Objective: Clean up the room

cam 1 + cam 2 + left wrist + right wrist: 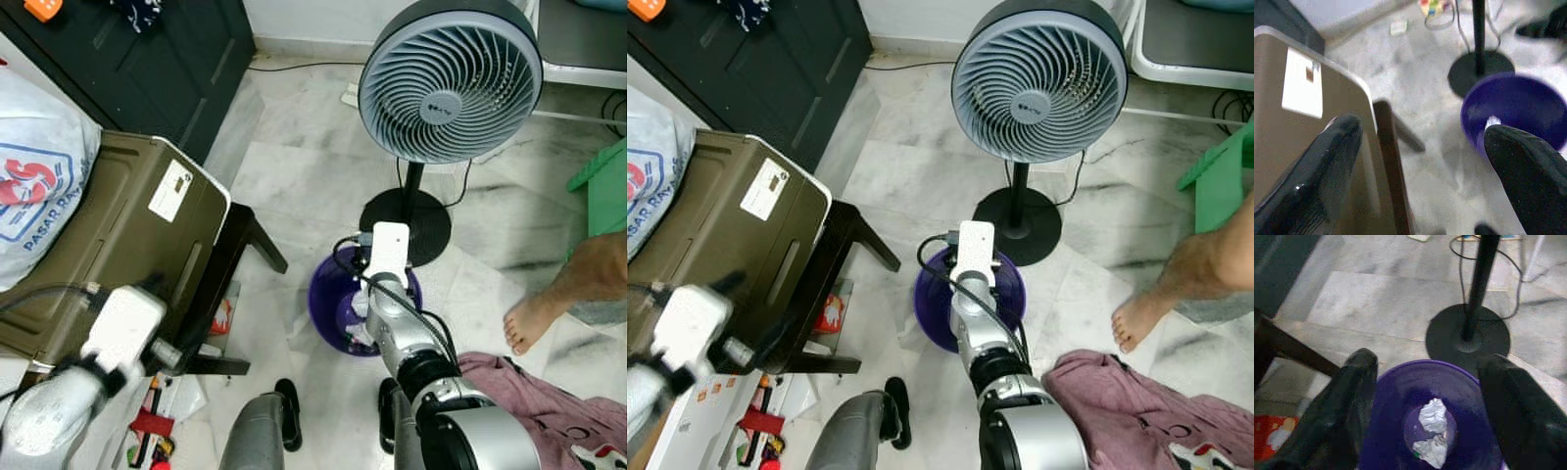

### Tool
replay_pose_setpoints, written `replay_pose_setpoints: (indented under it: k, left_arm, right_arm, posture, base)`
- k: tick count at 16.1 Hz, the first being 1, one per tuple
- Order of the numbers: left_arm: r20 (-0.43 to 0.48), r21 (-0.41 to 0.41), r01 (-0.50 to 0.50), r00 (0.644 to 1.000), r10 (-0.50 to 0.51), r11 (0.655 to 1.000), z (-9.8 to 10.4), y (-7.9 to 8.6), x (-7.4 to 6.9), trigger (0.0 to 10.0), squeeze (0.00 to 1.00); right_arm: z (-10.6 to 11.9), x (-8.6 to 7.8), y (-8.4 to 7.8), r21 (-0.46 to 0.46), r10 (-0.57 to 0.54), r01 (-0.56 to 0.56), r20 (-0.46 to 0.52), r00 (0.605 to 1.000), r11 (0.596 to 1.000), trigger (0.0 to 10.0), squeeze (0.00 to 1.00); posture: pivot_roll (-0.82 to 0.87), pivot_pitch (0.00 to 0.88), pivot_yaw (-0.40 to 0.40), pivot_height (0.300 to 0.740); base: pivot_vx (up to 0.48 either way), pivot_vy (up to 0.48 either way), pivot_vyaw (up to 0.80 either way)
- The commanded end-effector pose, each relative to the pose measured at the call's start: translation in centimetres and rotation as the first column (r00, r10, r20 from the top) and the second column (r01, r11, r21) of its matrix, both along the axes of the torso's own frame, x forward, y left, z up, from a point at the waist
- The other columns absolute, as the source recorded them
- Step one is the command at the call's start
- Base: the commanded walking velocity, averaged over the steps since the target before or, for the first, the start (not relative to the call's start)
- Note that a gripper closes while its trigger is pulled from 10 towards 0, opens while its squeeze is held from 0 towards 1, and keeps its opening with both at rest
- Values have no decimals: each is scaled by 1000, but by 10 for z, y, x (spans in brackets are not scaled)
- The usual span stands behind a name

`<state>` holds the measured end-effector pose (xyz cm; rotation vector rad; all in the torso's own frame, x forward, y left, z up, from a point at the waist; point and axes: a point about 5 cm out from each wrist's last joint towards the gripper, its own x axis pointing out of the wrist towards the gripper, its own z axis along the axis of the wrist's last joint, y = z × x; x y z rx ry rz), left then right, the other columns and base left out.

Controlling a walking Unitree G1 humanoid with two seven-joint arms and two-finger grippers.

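Directly above the purple bin (1440,426), my right gripper (1432,396) hangs with its two black fingers spread wide and nothing held between them. At the bottom of the bin lies a crumpled silver wad (1431,431), apparently foil or wrapper; I judge this item as deposited. The bin stands on the marble floor (294,166), just beside the round black base of the pedestal fan (449,78).

My left gripper (1420,161) is raised near the olive storage box (118,225), fingers likewise well apart and empty. The box rests on a dark wooden stool (235,264).

Hazards from this position:

1. Fan cable. A black cord runs near the fan base. Swinging the right arm outward low could snag it and tip the fan.
2. Bin displacement. Lowering the right arm further would press the fingers on the rim and could upend the bin, spilling the wad.
3. Person nearby. A bare foot (534,318) rests on the floor to my right, close to a crumpled maroon cloth (1117,401). Reaching for that cloth risks contact.
4. Small clutter (147,426) lies on the floor below the stool, near my own feet; stepping there could crush it.
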<state>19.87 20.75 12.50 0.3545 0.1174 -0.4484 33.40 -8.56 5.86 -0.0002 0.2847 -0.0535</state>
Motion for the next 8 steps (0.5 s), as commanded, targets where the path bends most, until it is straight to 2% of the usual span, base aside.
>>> replay_pose_setpoints:
  k: [1, 2, 3, 5, 6, 7, 8]
  left_arm:
    - [-15, 4, -24, 1000, 25, 1000, -6, 0, 3, 10000, 0]
    - [14, -16, -27, 1000, 27, 1000, -4, -8, 13, 10000, 0]
    - [25, -26, -29, 999, 29, 999, -3, -11, 16, 10000, 0]
    - [61, -98, -62, 996, 68, 993, 2, -22, 31, 10000, 0]
    - [79, -122, -70, 994, 80, 990, 4, -27, 39, 10000, 0]
    - [118, -149, -76, 989, 94, 986, 8, -36, 52, 10000, 0]
    - [134, -158, -80, 986, 102, 984, 8, -41, 59, 10000, 0]
  right_arm:
    - [0, -3, 9, 19, 59, -58, -6, 998, 998, 10000, 1000]
    - [3, -3, 9, 13, 96, -96, 2, 995, 995, 10000, 1000]
    - [4, -3, 8, 13, 109, -109, 4, 994, 994, 10000, 1000]
    - [9, -10, 4, 7, 176, -176, 21, 984, 984, 10000, 1000]
    - [11, -15, 2, 4, 211, -211, 27, 977, 977, 10000, 1000]
    - [16, -27, -5, -20, 279, -278, 28, 960, 960, 10000, 1000]
    - [17, -34, -10, -33, 312, -312, 16, 950, 950, 10000, 1000]
  posture:
    - [100, 253, 160, 740]
    - [74, 234, 147, 740]
    - [56, 219, 139, 740]
    - [19, 185, 122, 740]
    - [1, 166, 114, 740]
    - [-36, 124, 101, 740]
    - [-49, 110, 98, 740]
  base:
    - [0, 0, 0]
    - [0, 0, 0]
    - [0, 0, 0]
    - [0, 0, 0]
    - [0, 0, 0]
    - [0, 0, 0]
    - [0, 0, 0]
